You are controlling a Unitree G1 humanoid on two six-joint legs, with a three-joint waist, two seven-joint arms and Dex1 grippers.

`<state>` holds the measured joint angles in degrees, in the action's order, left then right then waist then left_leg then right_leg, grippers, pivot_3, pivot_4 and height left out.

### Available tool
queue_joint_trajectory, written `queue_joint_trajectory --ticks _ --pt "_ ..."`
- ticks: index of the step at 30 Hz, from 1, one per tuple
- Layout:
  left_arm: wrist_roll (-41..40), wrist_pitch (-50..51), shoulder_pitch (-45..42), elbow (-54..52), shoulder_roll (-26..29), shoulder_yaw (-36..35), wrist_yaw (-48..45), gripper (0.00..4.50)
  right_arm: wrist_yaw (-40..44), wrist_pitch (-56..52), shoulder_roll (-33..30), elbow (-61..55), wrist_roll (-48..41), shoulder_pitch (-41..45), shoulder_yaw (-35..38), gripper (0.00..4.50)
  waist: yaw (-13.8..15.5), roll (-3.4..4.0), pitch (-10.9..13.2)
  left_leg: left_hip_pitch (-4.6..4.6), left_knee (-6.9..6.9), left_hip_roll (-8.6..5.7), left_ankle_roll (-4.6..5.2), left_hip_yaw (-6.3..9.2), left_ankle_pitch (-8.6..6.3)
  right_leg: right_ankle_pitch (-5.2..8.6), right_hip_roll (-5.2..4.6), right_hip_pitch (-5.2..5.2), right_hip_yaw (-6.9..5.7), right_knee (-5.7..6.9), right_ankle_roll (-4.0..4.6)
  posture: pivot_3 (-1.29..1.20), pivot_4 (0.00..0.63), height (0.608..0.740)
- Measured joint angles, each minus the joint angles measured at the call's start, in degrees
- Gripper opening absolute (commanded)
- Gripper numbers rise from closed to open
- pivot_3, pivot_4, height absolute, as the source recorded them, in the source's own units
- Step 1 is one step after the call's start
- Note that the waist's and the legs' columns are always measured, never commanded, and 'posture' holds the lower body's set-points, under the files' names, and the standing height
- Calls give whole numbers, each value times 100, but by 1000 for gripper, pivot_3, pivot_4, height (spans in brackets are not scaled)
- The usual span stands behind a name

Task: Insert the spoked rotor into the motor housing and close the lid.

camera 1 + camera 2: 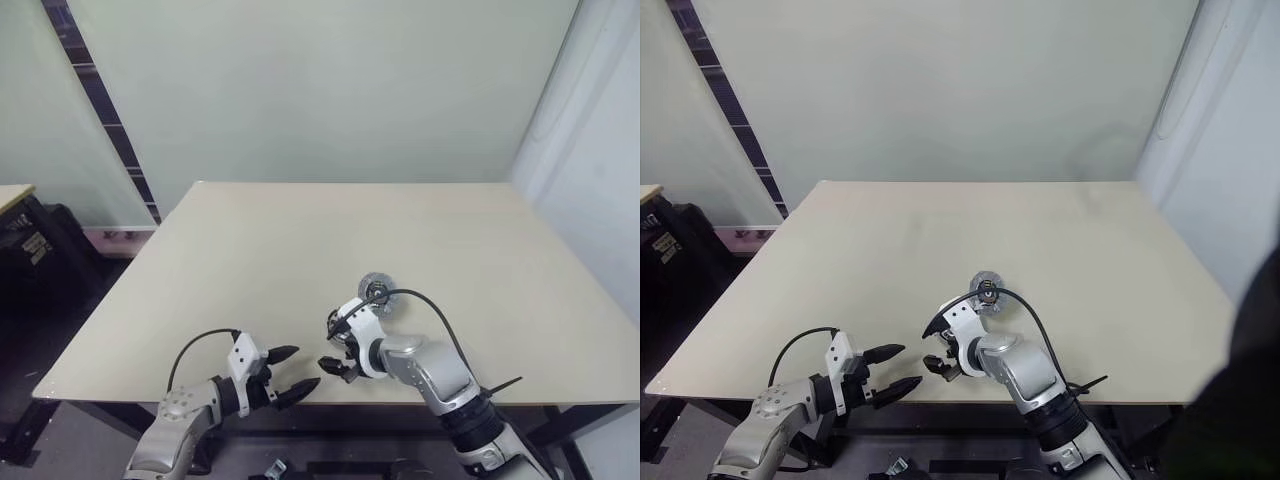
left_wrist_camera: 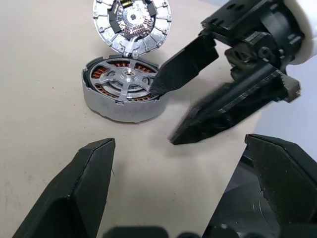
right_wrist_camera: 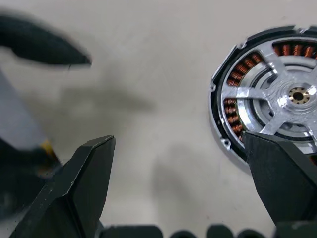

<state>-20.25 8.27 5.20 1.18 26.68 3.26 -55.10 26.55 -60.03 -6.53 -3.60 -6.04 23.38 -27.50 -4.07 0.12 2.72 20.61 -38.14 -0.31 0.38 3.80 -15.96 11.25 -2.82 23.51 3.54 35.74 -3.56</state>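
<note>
Two wide-open, empty pincers, left [image 1: 297, 373] and right [image 2: 166, 111], flank the motor housing [image 2: 121, 106] with spoked rotor [image 2: 125, 79] apparently seated; next, lower the lid [image 2: 132, 22] squarely.

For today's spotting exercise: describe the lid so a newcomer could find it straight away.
Start at the tan table and go to its near edge, where the right gripper hangs open. By its fingertip sits the grey housing with the copper-wound rotor in it. The lid lies just beyond, touching the housing: a flat shiny silver disc with cut-outs and no copper.
</note>
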Motion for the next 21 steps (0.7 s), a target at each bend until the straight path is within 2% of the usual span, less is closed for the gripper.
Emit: queue_joint_trajectory --ticks 10,21 --pt "1 -6 -22 18 10 -5 -13 4500 1257 921 -1671 -345 626 866 -1617 4436 -1 0 1 1 1 3 1 -1 0 1 1 5 -6 1 0 0 0 740" --pt "2 -24 -93 68 0 -4 -28 4500 1954 1861 -1777 283 1492 1470 -2303 4436 6 -1 1 1 2 3 1 2 0 0 1 4 -9 0 0 0 0 740"
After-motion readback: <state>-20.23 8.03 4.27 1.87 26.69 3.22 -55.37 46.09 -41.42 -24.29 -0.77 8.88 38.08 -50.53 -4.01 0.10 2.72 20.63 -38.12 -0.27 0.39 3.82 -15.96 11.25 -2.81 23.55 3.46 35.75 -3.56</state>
